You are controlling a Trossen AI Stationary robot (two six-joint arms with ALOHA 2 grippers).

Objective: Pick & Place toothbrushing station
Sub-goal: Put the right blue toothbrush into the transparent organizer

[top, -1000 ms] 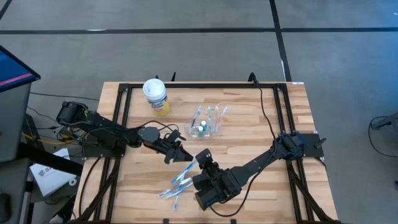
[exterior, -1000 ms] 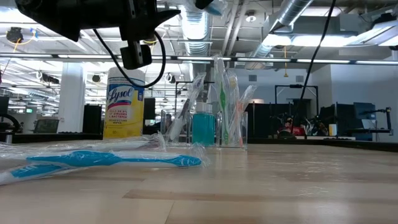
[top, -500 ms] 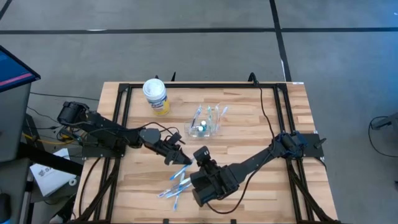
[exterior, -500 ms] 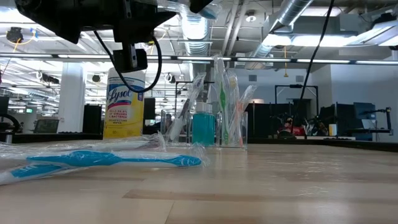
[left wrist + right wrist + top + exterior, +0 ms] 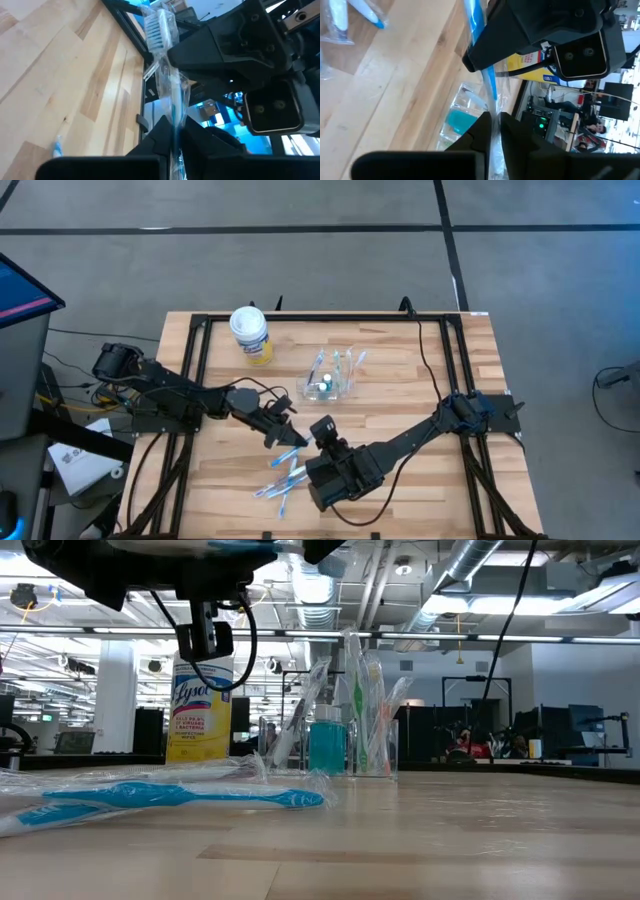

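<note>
While gripped, wrapped toothbrush point(image 5: 165, 60) bristles outward

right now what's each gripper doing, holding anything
left gripper: closed on a wrapped toothbrush
right gripper: fingers pinched on the other end of the same wrapped toothbrush

Left claw point(image 5: 288, 436) and right claw point(image 5: 318, 442) meet at the middle of the wooden surface point(image 5: 420, 390), a wrapped blue toothbrush point(image 5: 291, 452) between them. More toothbrushes point(image 5: 278, 483) lie nearby. Behind them stand the clear cup point(image 5: 331, 379) and a white tub point(image 5: 250, 332).
</note>
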